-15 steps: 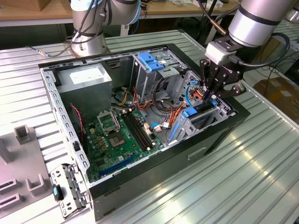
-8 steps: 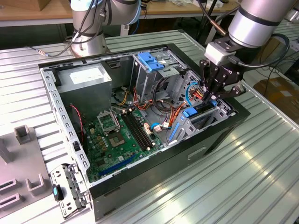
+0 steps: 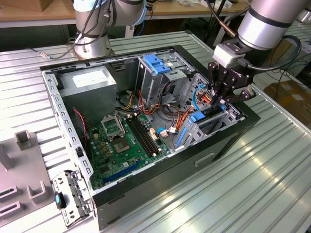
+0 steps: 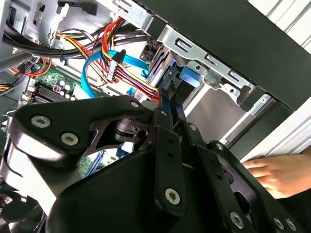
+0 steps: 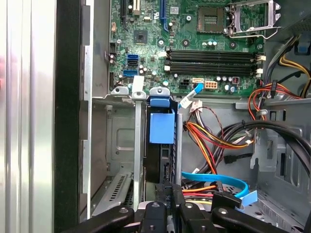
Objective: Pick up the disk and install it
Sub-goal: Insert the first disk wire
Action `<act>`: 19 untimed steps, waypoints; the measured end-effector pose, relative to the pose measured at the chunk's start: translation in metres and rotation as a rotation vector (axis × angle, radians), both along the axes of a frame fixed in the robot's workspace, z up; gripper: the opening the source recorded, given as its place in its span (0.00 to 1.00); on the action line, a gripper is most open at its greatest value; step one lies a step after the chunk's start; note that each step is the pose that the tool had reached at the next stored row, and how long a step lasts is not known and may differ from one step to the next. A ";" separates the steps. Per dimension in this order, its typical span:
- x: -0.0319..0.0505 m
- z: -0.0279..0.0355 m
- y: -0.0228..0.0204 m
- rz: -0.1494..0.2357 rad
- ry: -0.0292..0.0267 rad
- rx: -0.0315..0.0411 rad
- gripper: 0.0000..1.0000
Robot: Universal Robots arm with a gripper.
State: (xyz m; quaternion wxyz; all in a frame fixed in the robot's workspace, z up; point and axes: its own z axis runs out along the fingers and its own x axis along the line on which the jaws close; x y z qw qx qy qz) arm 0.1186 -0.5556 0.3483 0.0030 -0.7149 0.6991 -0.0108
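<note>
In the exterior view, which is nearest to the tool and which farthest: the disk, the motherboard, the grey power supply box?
1. The disk, directly under the tool, in the case's corner bay.
2. The motherboard, on the case floor, mid-case.
3. The grey power supply box, at the far corner, exterior view's left.

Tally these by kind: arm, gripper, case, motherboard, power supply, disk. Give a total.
arm: 1
gripper: 1
case: 1
motherboard: 1
power supply: 1
disk: 1
Total: 6
</note>
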 end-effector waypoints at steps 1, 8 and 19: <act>0.0001 -0.0002 0.0000 0.000 0.0001 0.0000 0.17; 0.0001 -0.0028 -0.0002 -0.001 0.0002 0.0000 0.17; 0.0001 -0.0077 -0.0012 -0.001 0.0008 -0.0003 0.17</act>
